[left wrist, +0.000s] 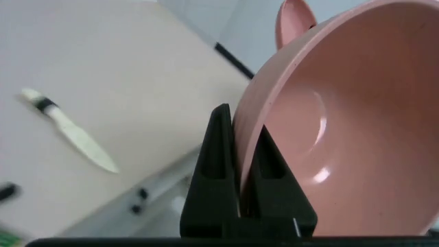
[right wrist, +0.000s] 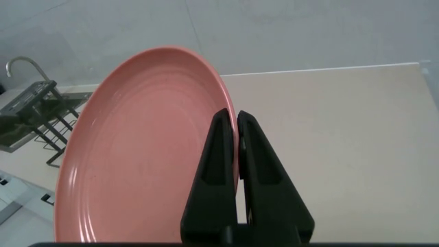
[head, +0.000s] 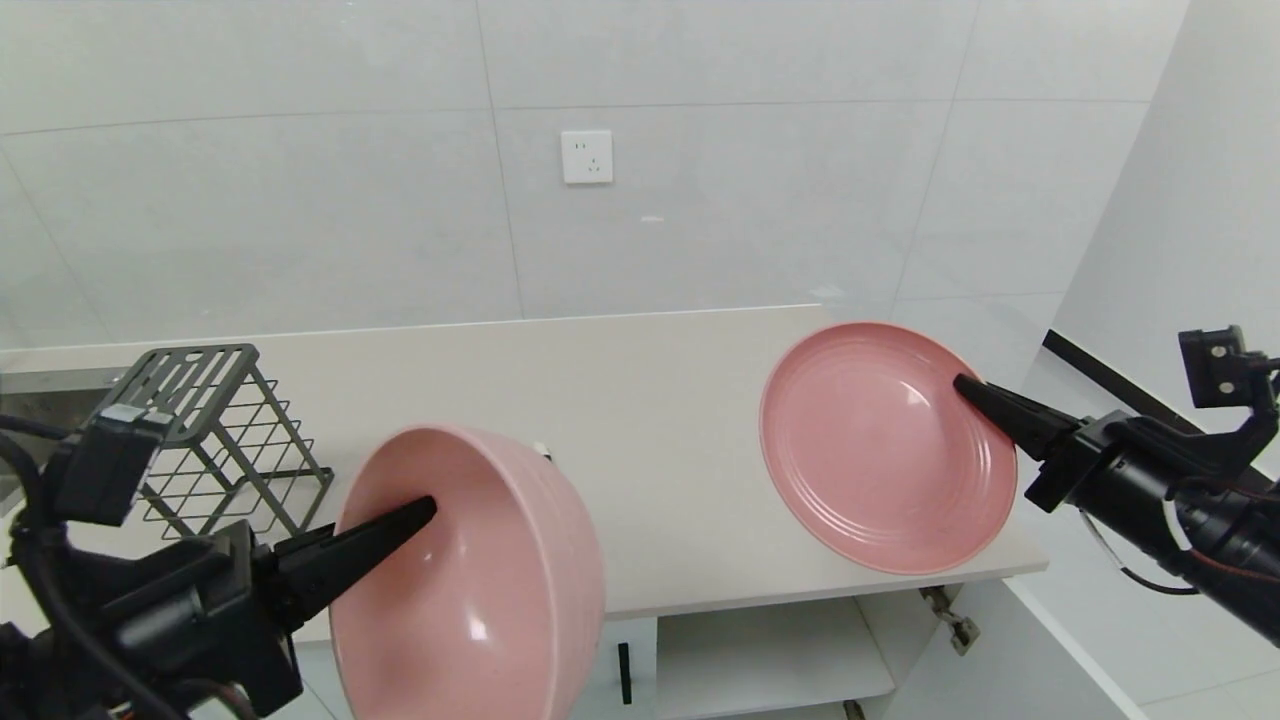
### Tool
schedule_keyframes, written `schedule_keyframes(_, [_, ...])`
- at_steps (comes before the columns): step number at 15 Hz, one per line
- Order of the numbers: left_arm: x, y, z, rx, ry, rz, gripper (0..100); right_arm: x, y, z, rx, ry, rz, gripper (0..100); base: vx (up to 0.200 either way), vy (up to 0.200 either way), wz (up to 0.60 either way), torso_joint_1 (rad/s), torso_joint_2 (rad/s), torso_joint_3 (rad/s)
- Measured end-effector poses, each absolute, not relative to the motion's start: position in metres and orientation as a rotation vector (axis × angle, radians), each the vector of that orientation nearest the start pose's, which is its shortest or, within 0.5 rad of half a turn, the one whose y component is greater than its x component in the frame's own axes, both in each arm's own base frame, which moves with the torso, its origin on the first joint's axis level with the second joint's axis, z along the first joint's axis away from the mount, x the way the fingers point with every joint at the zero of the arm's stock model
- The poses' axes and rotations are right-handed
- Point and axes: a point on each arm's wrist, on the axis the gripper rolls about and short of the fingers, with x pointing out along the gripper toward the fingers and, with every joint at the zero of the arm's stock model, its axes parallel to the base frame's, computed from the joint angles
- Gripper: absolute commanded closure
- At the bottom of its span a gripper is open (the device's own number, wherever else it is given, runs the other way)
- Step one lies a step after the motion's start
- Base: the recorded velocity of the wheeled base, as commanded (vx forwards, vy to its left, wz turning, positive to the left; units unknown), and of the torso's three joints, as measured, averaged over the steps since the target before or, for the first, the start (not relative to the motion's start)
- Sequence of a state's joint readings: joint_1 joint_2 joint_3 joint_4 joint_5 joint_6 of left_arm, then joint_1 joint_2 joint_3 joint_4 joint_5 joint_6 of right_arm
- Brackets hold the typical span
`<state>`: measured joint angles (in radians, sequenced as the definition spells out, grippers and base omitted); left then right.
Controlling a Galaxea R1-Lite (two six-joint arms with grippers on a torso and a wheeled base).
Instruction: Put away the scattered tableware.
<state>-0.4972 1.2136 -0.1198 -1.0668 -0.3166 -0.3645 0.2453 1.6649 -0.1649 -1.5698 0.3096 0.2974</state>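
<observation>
Pinching the rim of the pink bowl (head: 490,590), my left gripper (head: 425,508) is closed with one finger inside the wall and one outside. I hold the bowl tipped on its side, its opening turned toward me, at the tabletop's (head: 650,400) front edge toward its left end. My right gripper (head: 965,385) is clamped on the rim of the pink plate (head: 870,440), which stands tilted over the tabletop's right end; I cannot tell whether its lower edge touches the tabletop. A dark wire rack (head: 220,430) sits on the tabletop's left end. A pale knife (left wrist: 68,130) lies flat on the tabletop.
</observation>
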Motion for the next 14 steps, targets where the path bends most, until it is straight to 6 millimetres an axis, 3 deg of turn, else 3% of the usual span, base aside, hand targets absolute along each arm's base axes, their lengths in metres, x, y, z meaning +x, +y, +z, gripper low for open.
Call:
schedule_keyframes(3, [0.112,-0.065,0.141,-0.223,0.187,-0.745,100,0.207,0.06,0.137,0.28,0.012,0.561,100,0.0,0.0,0.0,0.0,0.0,0.0])
schedule_keyframes(11, [0.118,-0.039,0.142,-0.149,0.101,-0.483,100,0.21,0.062,0.14,0.278,-0.008,0.557,100,0.0,0.0,0.0,0.0,0.0,0.0])
schedule_keyframes(14, [0.118,-0.038,0.142,-0.138,0.098,-0.474,100,0.21,0.062,0.14,0.227,-0.022,0.557,100,-0.133,0.0,0.0,0.002,0.0,0.002])
